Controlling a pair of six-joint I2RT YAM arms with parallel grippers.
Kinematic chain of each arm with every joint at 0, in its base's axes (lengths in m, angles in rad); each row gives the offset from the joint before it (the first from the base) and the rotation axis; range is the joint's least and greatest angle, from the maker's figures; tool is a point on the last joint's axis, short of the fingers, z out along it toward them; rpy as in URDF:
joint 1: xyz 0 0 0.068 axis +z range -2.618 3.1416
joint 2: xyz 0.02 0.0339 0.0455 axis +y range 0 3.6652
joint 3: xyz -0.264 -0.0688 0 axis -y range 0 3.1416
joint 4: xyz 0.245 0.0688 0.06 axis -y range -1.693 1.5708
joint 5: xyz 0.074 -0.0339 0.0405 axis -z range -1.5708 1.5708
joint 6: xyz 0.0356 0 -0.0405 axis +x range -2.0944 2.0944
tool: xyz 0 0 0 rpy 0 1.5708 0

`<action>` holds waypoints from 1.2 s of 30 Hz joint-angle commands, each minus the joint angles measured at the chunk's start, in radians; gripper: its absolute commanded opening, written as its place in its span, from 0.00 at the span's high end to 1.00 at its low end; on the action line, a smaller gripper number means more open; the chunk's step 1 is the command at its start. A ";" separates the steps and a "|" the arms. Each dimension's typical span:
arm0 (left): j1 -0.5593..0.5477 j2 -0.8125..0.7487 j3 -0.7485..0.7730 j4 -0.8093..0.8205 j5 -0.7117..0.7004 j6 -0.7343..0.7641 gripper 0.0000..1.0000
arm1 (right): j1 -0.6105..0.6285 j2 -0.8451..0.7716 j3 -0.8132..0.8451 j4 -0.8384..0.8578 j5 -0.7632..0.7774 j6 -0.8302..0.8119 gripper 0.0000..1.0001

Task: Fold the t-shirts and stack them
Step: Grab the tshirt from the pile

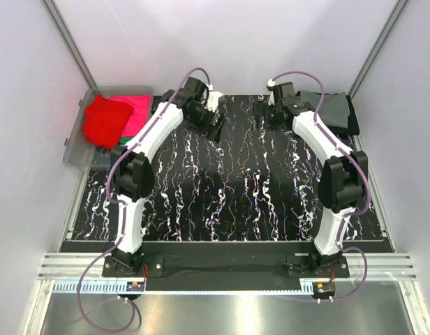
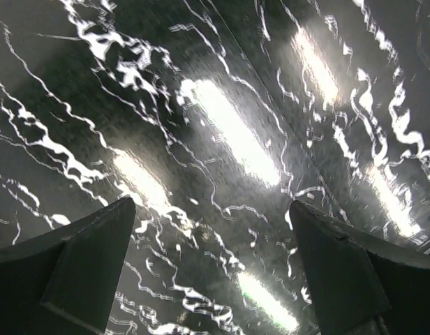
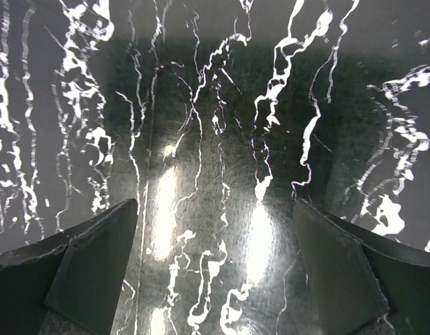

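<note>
A bright red t-shirt [image 1: 105, 120] lies crumpled in the clear bin [image 1: 77, 150] at the far left, on a magenta-pink t-shirt [image 1: 135, 112], with a green edge [image 1: 121, 142] below them. Folded grey t-shirt [image 1: 325, 106] and black t-shirt [image 1: 350, 120] lie stacked at the table's far right corner. My left gripper [image 1: 216, 131] is open and empty over the marbled table near the back centre; the left wrist view [image 2: 211, 216] shows only table between its fingers. My right gripper [image 1: 262, 116] is open and empty just left of the grey and black stack; its wrist view [image 3: 215, 213] shows only table.
The black marbled mat [image 1: 229, 195] covers the table. White walls with metal corner posts [image 1: 68, 42] enclose the back and sides. The bin stands on the mat's back left corner. The arm bases are bolted to the rail [image 1: 222, 264] at the near edge.
</note>
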 commanded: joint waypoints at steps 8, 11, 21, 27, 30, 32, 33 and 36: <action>0.138 -0.225 -0.186 0.076 -0.408 0.167 0.03 | 0.004 0.071 0.079 -0.120 -0.415 -0.166 0.00; 0.223 -0.273 -0.291 0.194 -0.455 0.176 0.15 | 0.007 0.080 0.072 -0.154 -0.483 -0.204 0.00; 0.402 -0.126 -0.141 0.230 -0.460 0.256 0.39 | 0.016 0.097 0.050 -0.112 -0.558 -0.186 0.03; 0.507 0.023 0.039 0.213 -0.472 0.274 0.42 | 0.015 0.042 -0.043 -0.063 -0.587 -0.188 0.02; 0.507 0.092 0.082 0.232 -0.486 0.334 0.51 | 0.015 0.048 -0.062 -0.063 -0.594 -0.186 0.02; 0.513 0.148 0.140 0.226 -0.469 0.327 0.55 | 0.015 0.047 -0.076 -0.063 -0.594 -0.194 0.02; 0.521 0.173 0.172 0.215 -0.463 0.314 0.55 | 0.013 0.041 -0.077 -0.063 -0.603 -0.200 0.02; 0.525 0.256 0.252 0.201 -0.501 0.328 0.51 | 0.015 0.028 -0.089 -0.062 -0.611 -0.203 0.02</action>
